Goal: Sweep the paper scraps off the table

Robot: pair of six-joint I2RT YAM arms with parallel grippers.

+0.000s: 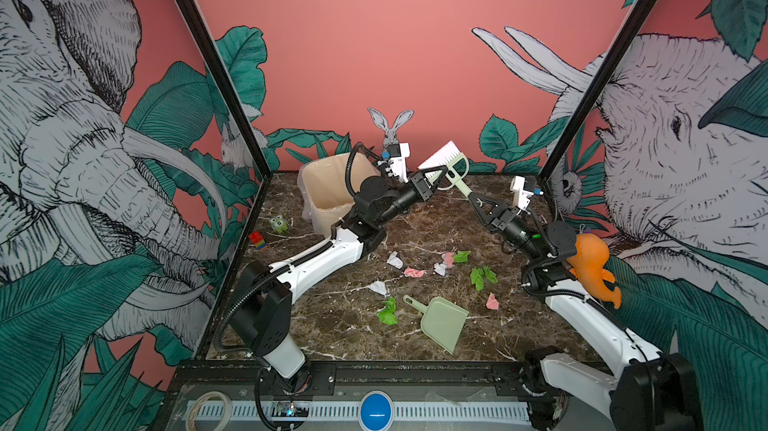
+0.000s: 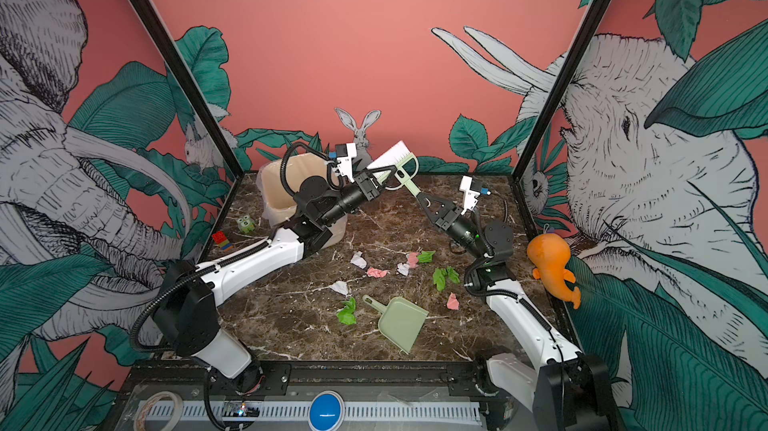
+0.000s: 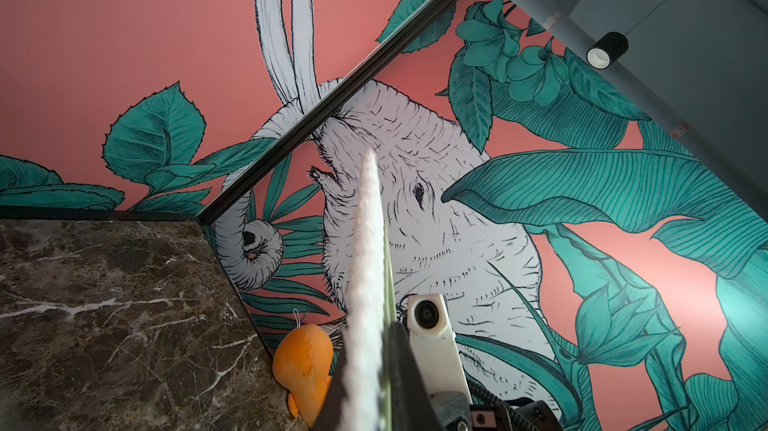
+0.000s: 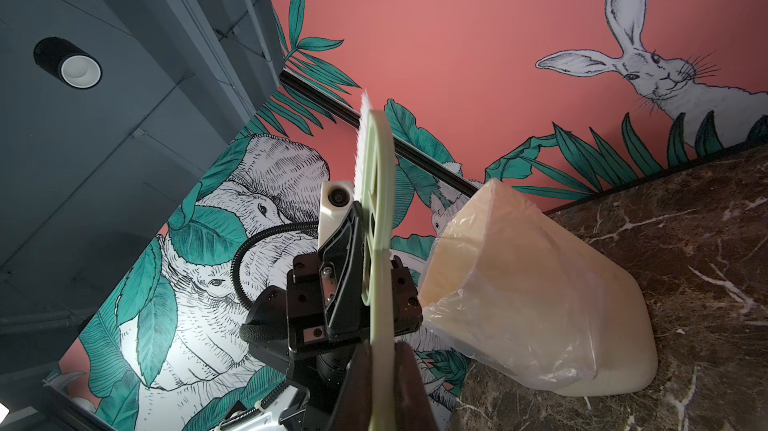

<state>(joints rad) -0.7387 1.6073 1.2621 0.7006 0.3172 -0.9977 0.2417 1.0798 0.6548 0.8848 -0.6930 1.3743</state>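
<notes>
At the back of the table, near twelve o'clock on its top in both top views, a hand brush hangs in the air between the two arms, clear of the marble.

Step in hand, as judged: passing the brush from one arm to the other. No sweeping has begun.

Findings, left to right:

- Lined waste bin: stands at about eleven o'clock, behind the left arm.
- Left gripper: fingers clenched on the brush head. The left wrist view shows the white bristles pinched between the two dark jaws.
- Right gripper: fingers clamped on the end of the pale green handle. The right wrist view shows the handle edge-on between the jaws.

Task items: the paper scraps, green, pink and white, lie scattered across the middle of the table, well apart from the brush. A green dustpan lies flat toward six o'clock, its handle pointing to about ten o'clock. One green scrap lies just beside that handle. Neither gripper touches the dustpan.

Next move, as judged: one gripper must let go. This is probably the left, since a hold on the handle suits sweeping. The brush then needs turning bristles-down and lowering to the scraps, while the free arm takes up the dustpan.
</notes>
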